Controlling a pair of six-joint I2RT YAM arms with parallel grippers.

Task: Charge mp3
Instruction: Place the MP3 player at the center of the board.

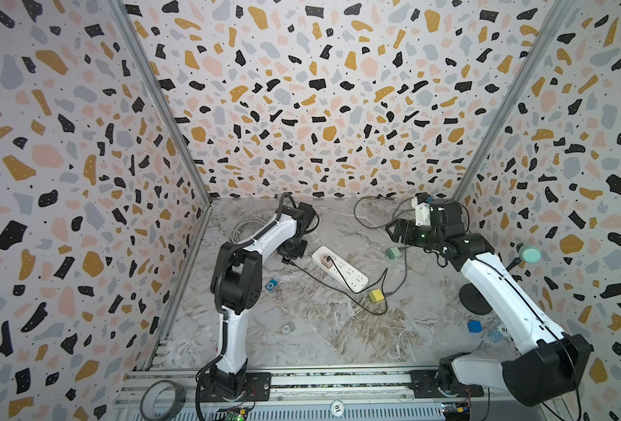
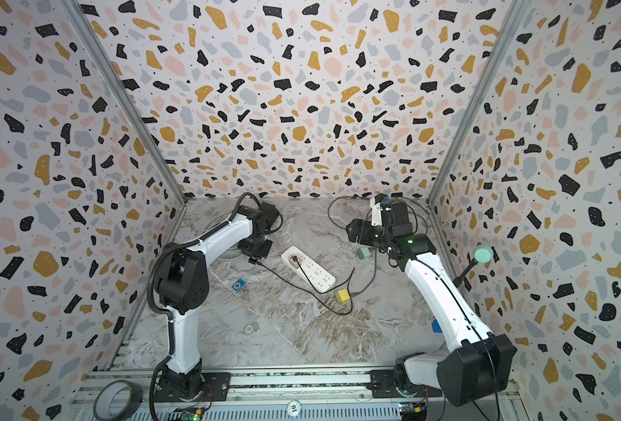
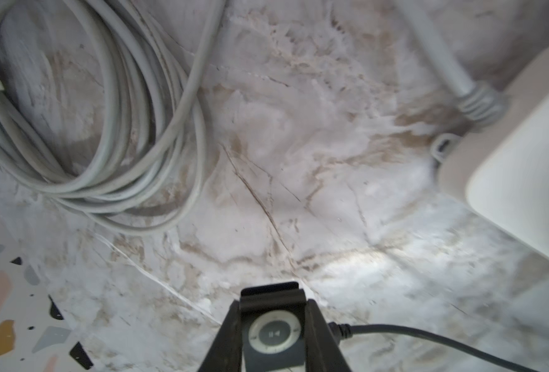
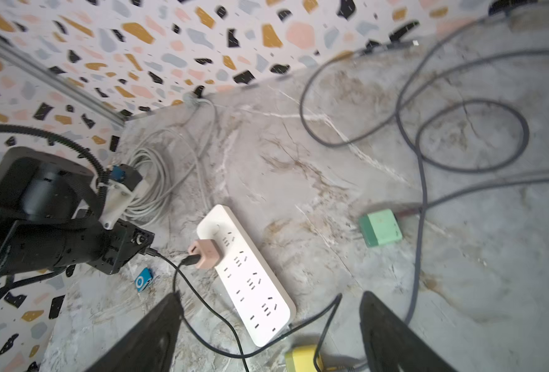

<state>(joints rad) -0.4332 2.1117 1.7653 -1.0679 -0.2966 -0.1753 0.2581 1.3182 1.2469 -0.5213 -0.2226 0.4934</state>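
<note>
My left gripper (image 3: 273,322) is shut on a dark grey mp3 (image 3: 272,336) with a white control ring, low over the marble table beside the power strip's end. A black cable (image 3: 428,338) reaches the mp3's side; a finger hides the joint. In both top views this cable (image 1: 312,275) runs from the left gripper (image 1: 287,259) to a pink charger (image 1: 326,260) plugged into the white power strip (image 1: 352,280). My right gripper (image 4: 270,322) is open and empty, raised over the back right of the table (image 1: 393,229).
A blue mp3 (image 1: 272,285) and a silver one (image 1: 288,328) lie on the table. A yellow charger (image 1: 375,296) and a green charger (image 1: 393,252) with grey cables sit right of the strip. A coiled grey cord (image 3: 105,128) lies behind my left gripper. A blue block (image 1: 474,326) is near the right arm.
</note>
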